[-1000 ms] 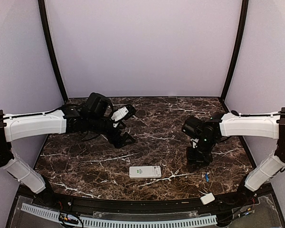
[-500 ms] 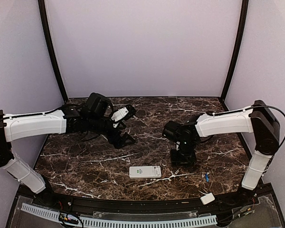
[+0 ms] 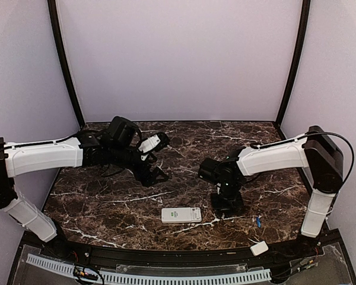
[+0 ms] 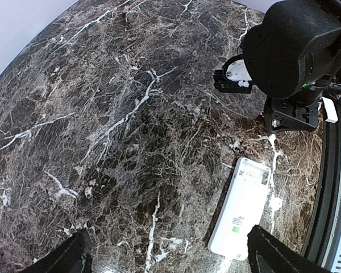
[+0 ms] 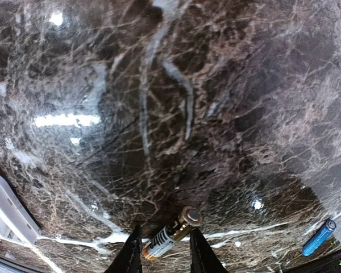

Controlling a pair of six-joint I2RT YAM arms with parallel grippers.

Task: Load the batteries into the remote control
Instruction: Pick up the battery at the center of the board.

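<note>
In the right wrist view, the right gripper (image 5: 165,245) was closing on a gold-and-black cylindrical battery (image 5: 171,233) at the bottom centre of the frame. The cell lay skewed across the two fingers and was still on the dark marble-patterned table (image 3: 107,208). A small blue cylindrical battery (image 5: 318,238) lay loose on the marble at the lower right of that frame. The white oblong plastic remote control (image 3: 181,214) lay flat at the lower centre of the overhead view, just left of the right gripper. A small plain white cover piece (image 3: 259,248) sat at the lower right, by the near edge. The left gripper (image 4: 170,259) hung with its fingers spread wide and empty, well apart from the remote, which lay at the lower right of its own view. The cells were probably light, rigid and smooth, so they could roll on the polished stone or swivel in a skewed pinch. A square hold across the middle of the barrel would be steadier. The remote seemed light enough to slide when pushed, so bracing it by its long edges looked sensible.
</note>
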